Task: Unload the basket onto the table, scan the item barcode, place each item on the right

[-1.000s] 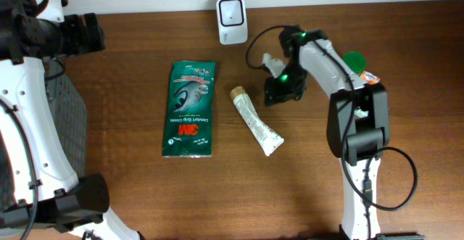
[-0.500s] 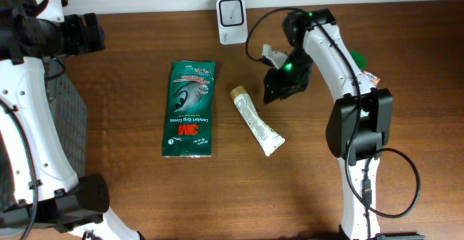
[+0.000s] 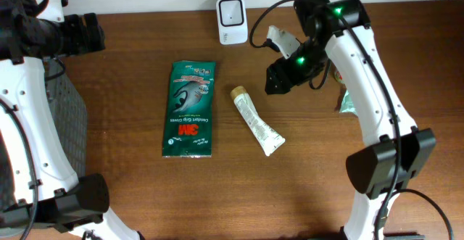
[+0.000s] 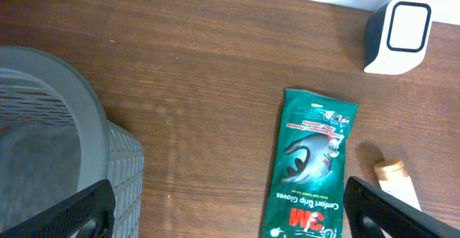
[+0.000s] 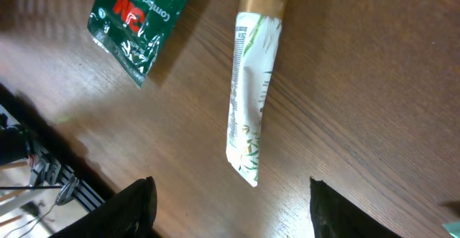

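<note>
A white barcode scanner stands at the back edge of the table, also in the left wrist view. A green 3M glove pack lies flat left of a white tube with a tan cap. My right gripper hangs open just right of the tube's cap end, nothing between its fingers. In the right wrist view the tube lies ahead of the open right gripper. My left gripper is open and empty, high over the table's left side, with the glove pack below it.
A grey mesh basket stands at the left edge, seen as a rim in the left wrist view. A small green packet lies at the right, partly hidden behind the right arm.
The right arm's upper links swung to the right, while its gripper stayed near the tube's cap. The tube, pack and left arm have not moved.
</note>
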Robot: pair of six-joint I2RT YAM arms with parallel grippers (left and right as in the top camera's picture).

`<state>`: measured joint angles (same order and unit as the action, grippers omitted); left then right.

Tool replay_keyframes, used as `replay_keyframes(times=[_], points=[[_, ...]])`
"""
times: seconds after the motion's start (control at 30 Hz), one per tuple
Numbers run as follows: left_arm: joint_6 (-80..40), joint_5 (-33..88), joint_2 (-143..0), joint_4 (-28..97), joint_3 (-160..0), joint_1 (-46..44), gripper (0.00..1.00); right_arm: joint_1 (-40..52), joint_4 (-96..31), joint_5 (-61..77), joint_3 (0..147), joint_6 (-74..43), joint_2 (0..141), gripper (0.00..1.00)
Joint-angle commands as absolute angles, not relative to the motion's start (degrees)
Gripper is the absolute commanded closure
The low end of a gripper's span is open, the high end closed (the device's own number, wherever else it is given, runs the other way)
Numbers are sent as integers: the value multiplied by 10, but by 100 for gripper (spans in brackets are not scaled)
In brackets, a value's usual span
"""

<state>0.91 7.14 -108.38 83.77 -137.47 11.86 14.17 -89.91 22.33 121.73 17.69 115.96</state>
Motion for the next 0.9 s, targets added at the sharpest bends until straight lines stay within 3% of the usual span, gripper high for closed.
replay_keyframes(times=[0.0,0.27,0.73,0.8,0.87], points=[[14,77,-1084,837,-1378,118,1,161,-865,200,1146,150,1176,34],[14,77,-1084,837,-1378,118,1,196,-694,143,956,89,1174,35],[14,77,-1084,837,-1378,118,1,195,-533,225,806,90,1175,42],[14,77,-1084,837,-1378,118,1,194,-507,225,790,76,1175,48],[14,77,-1084,837,-1378,118,1,194,-496,226,787,65,1175,68]])
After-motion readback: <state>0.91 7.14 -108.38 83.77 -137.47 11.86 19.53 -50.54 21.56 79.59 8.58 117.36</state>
